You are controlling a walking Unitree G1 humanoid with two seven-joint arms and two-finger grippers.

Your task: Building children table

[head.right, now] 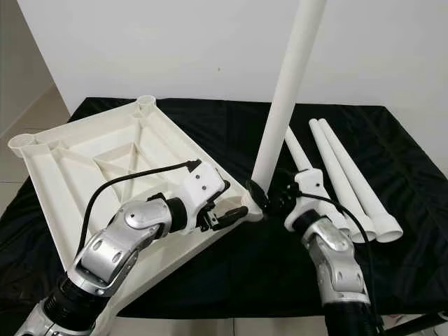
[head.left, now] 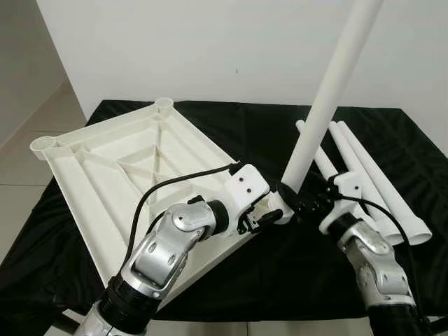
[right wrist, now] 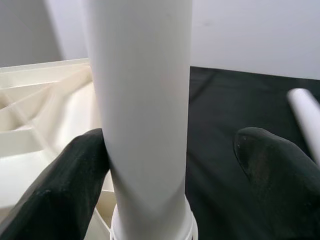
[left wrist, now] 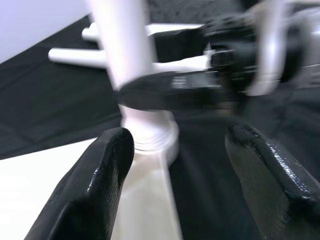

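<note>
smooth white plastic leg (head.left: 329, 91) and tabletop (head.left: 119, 168), matt black cloth (head.left: 280, 266), glossy black fingers (left wrist: 95, 185)

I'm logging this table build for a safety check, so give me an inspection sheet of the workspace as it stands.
Surface: black cloth covering the work surface.
Job's things: white tabletop lies underside up, ribs showing; upright leg stands tilted at its right corner socket; three spare legs lie side by side on the cloth to the right.
Clutter: nothing seen.
Grippers: left gripper open, fingers beside the upright leg's base; right gripper around the leg just above its base, one finger touching, the other apart.
Cables: black cable looping over the left arm; another along the right wrist.
Surroundings: white wall behind, tiled floor to the left.
</note>
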